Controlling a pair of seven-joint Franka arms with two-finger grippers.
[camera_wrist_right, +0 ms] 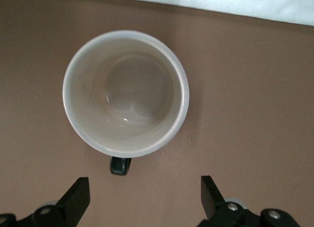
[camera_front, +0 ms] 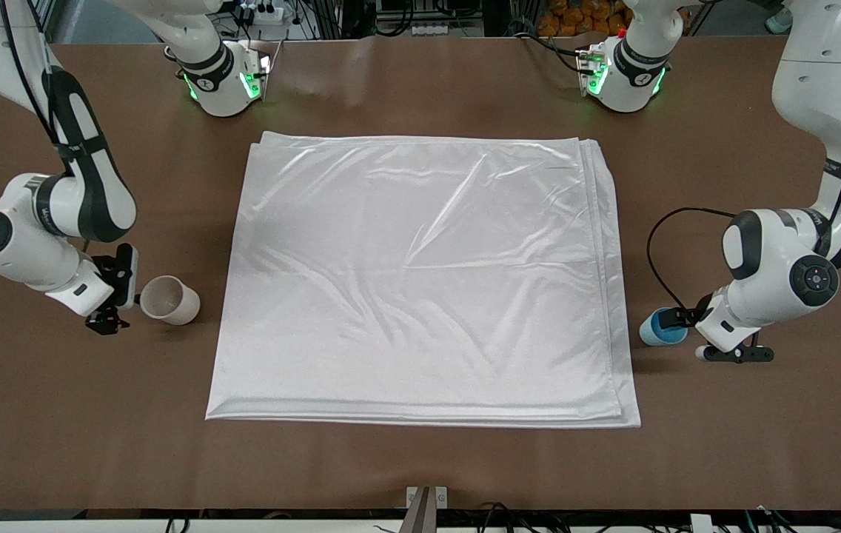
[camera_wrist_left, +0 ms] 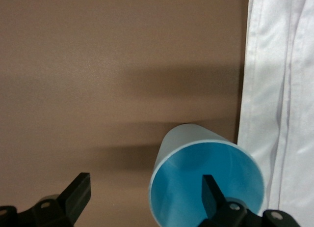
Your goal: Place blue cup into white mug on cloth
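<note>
The white cloth (camera_front: 420,281) lies spread in the middle of the brown table. The white mug (camera_front: 169,300) stands upright on bare table beside the cloth, toward the right arm's end. Its black handle (camera_wrist_right: 120,165) points at my right gripper (camera_front: 115,296), which is open just short of the mug with nothing between its fingers. The blue cup (camera_front: 662,328) stands mouth up on bare table beside the cloth's edge (camera_wrist_left: 284,89), toward the left arm's end. My left gripper (camera_front: 698,337) is open, one finger (camera_wrist_left: 213,195) over the cup's mouth (camera_wrist_left: 206,183), the other over bare table.
Both arm bases (camera_front: 224,81) (camera_front: 624,74) stand at the table edge farthest from the front camera, with green lights. A small metal bracket (camera_front: 426,507) sits at the nearest edge. Bare brown table surrounds the cloth on every side.
</note>
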